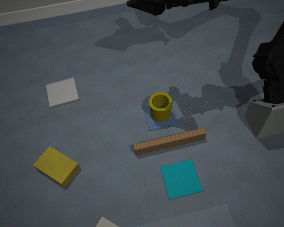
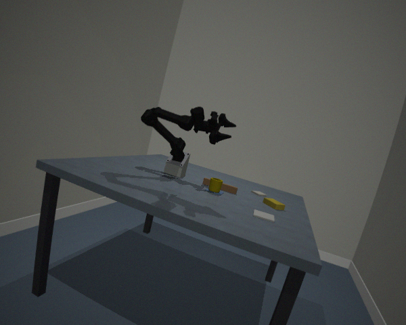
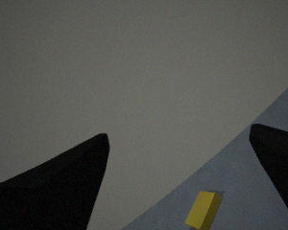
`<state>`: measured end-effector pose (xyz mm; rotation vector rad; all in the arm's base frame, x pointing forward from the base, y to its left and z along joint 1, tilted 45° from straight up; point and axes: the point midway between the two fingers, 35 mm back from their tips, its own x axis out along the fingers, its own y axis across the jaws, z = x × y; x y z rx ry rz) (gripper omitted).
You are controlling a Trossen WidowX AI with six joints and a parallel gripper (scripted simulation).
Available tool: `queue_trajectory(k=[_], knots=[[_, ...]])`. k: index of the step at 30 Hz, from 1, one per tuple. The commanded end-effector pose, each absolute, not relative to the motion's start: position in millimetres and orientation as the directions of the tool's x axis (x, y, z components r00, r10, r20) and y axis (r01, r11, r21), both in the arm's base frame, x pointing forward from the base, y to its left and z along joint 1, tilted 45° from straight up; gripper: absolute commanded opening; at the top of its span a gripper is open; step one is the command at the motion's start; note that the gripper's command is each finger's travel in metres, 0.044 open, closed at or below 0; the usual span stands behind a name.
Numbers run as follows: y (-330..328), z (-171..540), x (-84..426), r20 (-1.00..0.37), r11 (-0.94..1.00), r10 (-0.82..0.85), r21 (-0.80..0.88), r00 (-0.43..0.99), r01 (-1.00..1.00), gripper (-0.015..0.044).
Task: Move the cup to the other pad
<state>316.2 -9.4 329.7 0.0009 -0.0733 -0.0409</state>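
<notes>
The yellow cup (image 1: pixel 160 114) (image 2: pixel 215 185) stands upright on the blue pad (image 1: pixel 151 126) (image 2: pixel 220 193). A green marble (image 1: pixel 158 107) and a blue marble (image 1: pixel 163 107) show inside it in the top view. The other pad, teal (image 1: pixel 181 179), lies flat on the far side of the wooden bar from the cup, with nothing on it; I cannot make it out in the exterior view. My gripper (image 2: pixel 233 131) (image 3: pixel 179 137) is open and empty, high above the table and away from the cup. In the top view only part of it shows at the top edge.
A low wooden bar (image 1: pixel 170 141) (image 2: pixel 230 187) lies between the two pads. A yellow block (image 1: pixel 56 166) (image 2: pixel 273 203) (image 3: pixel 204 210) and a white tile (image 1: pixel 62 92) (image 2: pixel 263 215) lie farther from the arm's base. Another pale tile (image 1: pixel 105 222) (image 2: pixel 258 193) is partly cut off in the top view.
</notes>
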Motion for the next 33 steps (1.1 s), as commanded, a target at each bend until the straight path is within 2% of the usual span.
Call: queue_trajectory(k=[1, 2, 5, 9, 13, 16, 20, 33], knots=[[-10, 326, 318, 0.057, 0.999, -0.047, -0.005, 0.997, 0.047, 0.0374], [-12, 316, 323, 0.008, 0.998, -0.063, -0.027, 0.998, 0.064, 0.0347], [-23, 258, 342, -0.268, 0.976, -0.160, -0.189, 0.950, 0.111, 0.0269], [-37, 184, 343, -0.582, 0.901, -0.294, -0.433, 0.758, 0.018, 0.0167], [-50, 127, 322, -0.764, 0.772, -0.435, -0.589, 0.475, -0.240, 0.0167], [-61, 100, 298, -0.801, 0.635, -0.550, -0.585, 0.236, -0.504, 0.0167], [-74, 85, 271, -0.723, 0.440, -0.690, -0.398, -0.020, -0.805, 0.0167], [-77, 86, 277, -0.709, 0.421, -0.704, -0.369, -0.041, -0.829, 0.0167]])
